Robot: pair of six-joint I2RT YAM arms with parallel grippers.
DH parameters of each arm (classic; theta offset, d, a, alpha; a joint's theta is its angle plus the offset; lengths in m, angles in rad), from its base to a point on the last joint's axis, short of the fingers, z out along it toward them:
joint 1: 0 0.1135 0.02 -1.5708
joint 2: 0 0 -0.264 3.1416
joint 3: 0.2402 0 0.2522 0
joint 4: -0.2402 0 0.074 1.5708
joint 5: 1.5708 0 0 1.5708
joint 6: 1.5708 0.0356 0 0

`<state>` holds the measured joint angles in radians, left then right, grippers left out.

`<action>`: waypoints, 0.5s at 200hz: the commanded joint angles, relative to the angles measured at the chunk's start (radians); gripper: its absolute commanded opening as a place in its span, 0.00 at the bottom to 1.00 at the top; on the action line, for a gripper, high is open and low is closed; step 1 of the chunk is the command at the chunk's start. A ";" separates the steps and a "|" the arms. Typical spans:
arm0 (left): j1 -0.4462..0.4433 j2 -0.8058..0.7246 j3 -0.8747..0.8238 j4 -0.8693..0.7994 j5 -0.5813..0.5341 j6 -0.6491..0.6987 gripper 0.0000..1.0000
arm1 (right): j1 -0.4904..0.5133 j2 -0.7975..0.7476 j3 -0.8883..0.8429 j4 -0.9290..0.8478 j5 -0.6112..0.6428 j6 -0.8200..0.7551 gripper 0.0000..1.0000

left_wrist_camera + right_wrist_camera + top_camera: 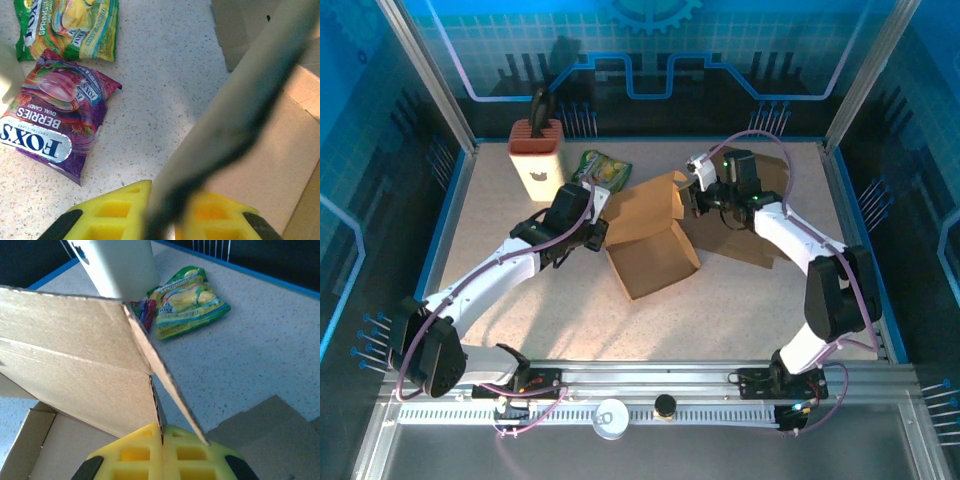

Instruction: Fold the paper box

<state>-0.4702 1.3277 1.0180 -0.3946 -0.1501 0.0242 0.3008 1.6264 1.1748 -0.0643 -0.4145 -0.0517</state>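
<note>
The brown corrugated-cardboard box sits half-formed in the middle of the speckled beige table, between the two arms, with its flaps loose. The right gripper is closed tight on the thin edge of an upright flap — its yellow pads meet around the board. The left gripper is at the box's left side, with a blurred panel edge running between its yellow fingers. I cannot tell whether it pinches or merely straddles that edge.

The board looks light: stiff across a panel, weak at the creases. It should hinge readily, and slide if pushed from one side only. The best hold is a flap edge near a crease, with the other arm bracing — hard squeezing could crush it. A purple foil candy bag lies nearby, clear of the box.
</note>
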 commanded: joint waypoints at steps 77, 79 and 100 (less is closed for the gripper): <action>0.007 0.049 0.013 0.054 -0.056 -0.051 0.00 | 0.069 -0.056 -0.065 0.035 0.154 0.084 0.00; 0.007 0.049 0.013 0.054 -0.059 -0.055 0.00 | 0.072 -0.058 -0.067 0.037 0.160 0.088 0.00; 0.005 0.070 0.024 0.058 -0.089 -0.104 0.00 | 0.113 -0.073 -0.088 0.051 0.263 0.146 0.00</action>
<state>-0.4694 1.3727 1.0176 -0.3561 -0.1886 -0.0212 0.3603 1.6024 1.1141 -0.0422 -0.2546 0.0231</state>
